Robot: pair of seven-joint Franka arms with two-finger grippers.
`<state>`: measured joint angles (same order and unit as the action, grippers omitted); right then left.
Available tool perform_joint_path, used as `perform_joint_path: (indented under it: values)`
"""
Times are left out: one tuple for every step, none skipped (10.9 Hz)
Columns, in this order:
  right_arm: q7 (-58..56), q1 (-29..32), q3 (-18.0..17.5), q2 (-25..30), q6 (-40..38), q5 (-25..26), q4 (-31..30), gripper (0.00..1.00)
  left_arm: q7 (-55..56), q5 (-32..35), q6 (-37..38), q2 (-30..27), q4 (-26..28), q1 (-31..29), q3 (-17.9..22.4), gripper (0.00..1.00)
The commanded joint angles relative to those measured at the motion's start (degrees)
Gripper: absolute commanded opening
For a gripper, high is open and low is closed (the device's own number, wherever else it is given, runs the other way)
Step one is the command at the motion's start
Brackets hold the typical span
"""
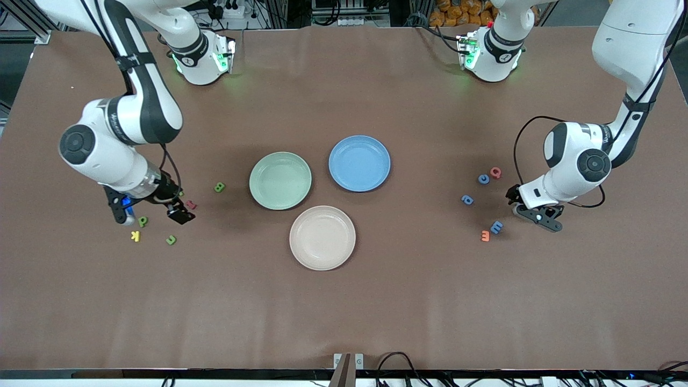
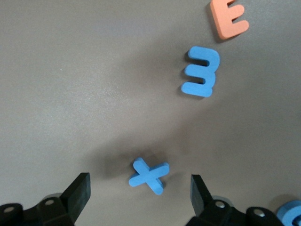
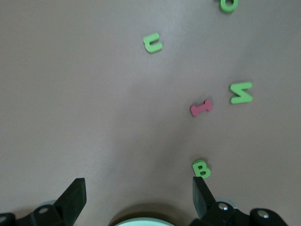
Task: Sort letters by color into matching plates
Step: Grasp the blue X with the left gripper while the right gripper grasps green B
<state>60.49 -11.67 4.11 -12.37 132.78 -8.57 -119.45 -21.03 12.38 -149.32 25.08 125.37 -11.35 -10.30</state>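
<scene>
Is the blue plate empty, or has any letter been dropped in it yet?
Empty. In the front view the blue plate shows only bare blue surface inside its rim; the blue letters lie on the table toward the left arm's end.

— How was the light?
— Bright, even, from overhead. The plates (image 1: 322, 237) cast soft shadows on the table (image 1: 344, 312), with no glare.
— Any blur?
— The wrist views were soft; the blue X (image 2: 149, 175) threw a diffuse shadow.
</scene>
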Motion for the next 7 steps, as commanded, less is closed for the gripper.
perform_joint_path:
  values:
    - [0.95,-0.55,-0.16,-0.45,7.02,-4.78,-6.04,1.0,-0.24,-0.25,-2.02,0.68,0.49,-1.57,-0.94,0.94]
    - [0.95,-0.55,-0.16,-1.15,8.35,-4.79,-7.28,1.0,-0.24,-0.34,-2.02,0.76,0.49,-1.74,-1.21,0.93]
    - [0.95,-0.63,-0.16,-2.38,8.54,-4.79,-7.55,1.0,-0.24,-0.34,-2.11,0.94,0.49,-1.92,-1.3,0.92]
    - [0.86,-1.42,-0.16,-3.26,8.8,-4.79,-7.73,1.0,-0.33,-0.34,-2.03,1.11,0.49,-1.92,-1.38,0.9]
    - [0.86,-2.04,-0.07,-4.31,9.07,-4.7,-7.99,1.0,-0.33,-0.34,-2.02,1.2,0.49,-1.92,-1.38,0.9]
    - [0.77,-2.65,-0.07,-4.85,10.03,-4.7,-8.43,1.0,-0.33,-0.34,-2.02,1.2,0.49,-1.92,-1.38,0.89]
    - [0.6,-3.09,-0.07,-5.46,11.86,-4.7,-9.65,1.0,-0.41,-0.25,-2.02,1.64,0.49,-1.92,-1.38,0.88]
